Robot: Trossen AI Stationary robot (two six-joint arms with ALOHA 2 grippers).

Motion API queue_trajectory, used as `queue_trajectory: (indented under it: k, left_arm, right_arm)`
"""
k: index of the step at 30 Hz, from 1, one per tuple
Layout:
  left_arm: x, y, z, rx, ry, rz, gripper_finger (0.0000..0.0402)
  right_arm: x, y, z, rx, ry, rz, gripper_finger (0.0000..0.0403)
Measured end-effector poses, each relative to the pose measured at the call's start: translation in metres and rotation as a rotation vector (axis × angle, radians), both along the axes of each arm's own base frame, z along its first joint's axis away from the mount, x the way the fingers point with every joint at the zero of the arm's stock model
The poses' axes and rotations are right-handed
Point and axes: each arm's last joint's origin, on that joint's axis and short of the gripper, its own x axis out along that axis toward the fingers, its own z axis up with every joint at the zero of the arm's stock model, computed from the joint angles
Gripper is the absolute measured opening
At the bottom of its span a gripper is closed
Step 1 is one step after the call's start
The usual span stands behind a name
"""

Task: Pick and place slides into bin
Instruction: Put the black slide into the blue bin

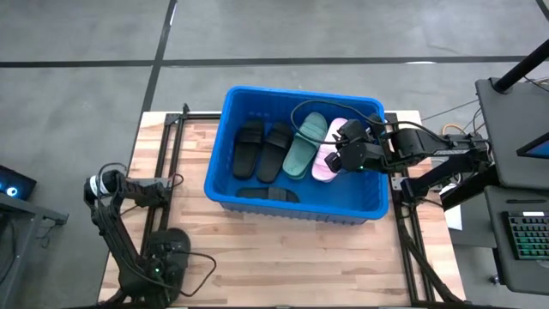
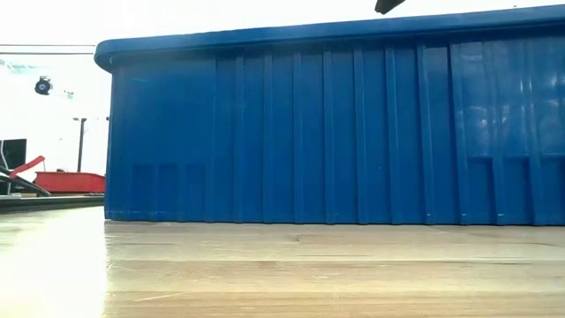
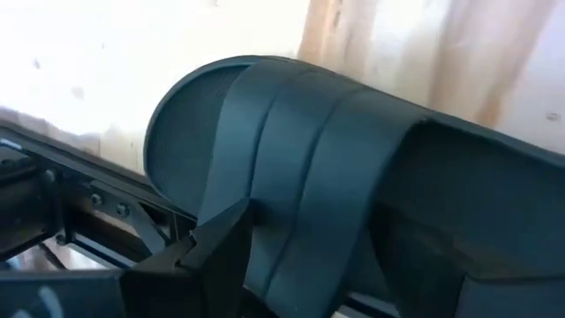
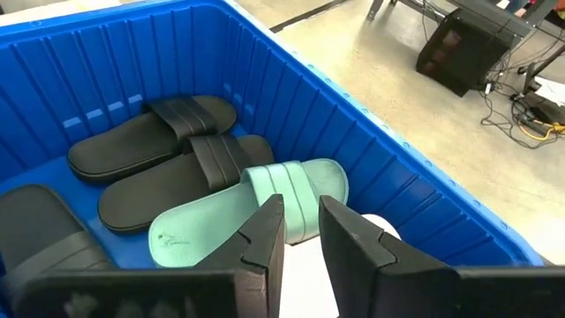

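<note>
— Progress on the slides?

— Mostly done, I'd judge. The bin [image 1: 296, 90] sits mid-tabletop [image 1: 283, 257] and already has five I can count: two black slides [image 1: 262, 148] side by side, a green slide [image 1: 304, 146] next to them, a pink slide [image 1: 328, 159] beside that, and a third black slide [image 1: 268, 194] lying along the near wall.

— Could a second pink one be in there?

— Possibly. The right arm covers part of that patch, so I can't say.

— What is the right pincer [image 1: 347, 153] doing?

— It hangs over the bin, above the pink slide. Its fingers [image 4: 265, 231] are close together with a slim gap. They pinch nothing at all.

— And the left?

— The left pincer [image 1: 167, 253] is down at the tabletop's near left corner, well apart from the bin, right up against a dark slide [image 3: 291, 177]. Its jaws stand wide, but whether they actually grip it, I cannot tell.

— So what remains?

— At least that dark slide, which is not yet in the bin. No other slides show outside it.
</note>
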Motion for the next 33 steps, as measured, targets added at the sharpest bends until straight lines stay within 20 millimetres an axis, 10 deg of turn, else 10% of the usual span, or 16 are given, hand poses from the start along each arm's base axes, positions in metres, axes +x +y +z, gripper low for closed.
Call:
queue_trajectory:
  k: [8, 14, 18, 33]
  left_arm:
    - [0.002, -0.004, -0.017, 0.073, 0.016, 0.015, 0.0196]
    - [0.002, -0.002, -0.007, 0.049, -0.009, 0.011, 0.0095]
    - [0.001, 0.002, 0.009, -0.016, -0.059, 0.006, 0.0015]
    - [-0.004, 0.048, 0.099, -0.249, -0.521, -0.03, 0.0001]
  right_arm:
    - [0.0, 0.0, 0.0, 0.0, 0.0, 0.0, 0.0066]
    - [0.0, 0.0, 0.0, 0.0, 0.0, 0.0, 0.0066]
    - [0.0, 0.0, 0.0, 0.0, 0.0, 0.0, 0.0066]
    - [0.001, 0.001, 0.0, 0.062, -0.03, 0.012, 0.0066]
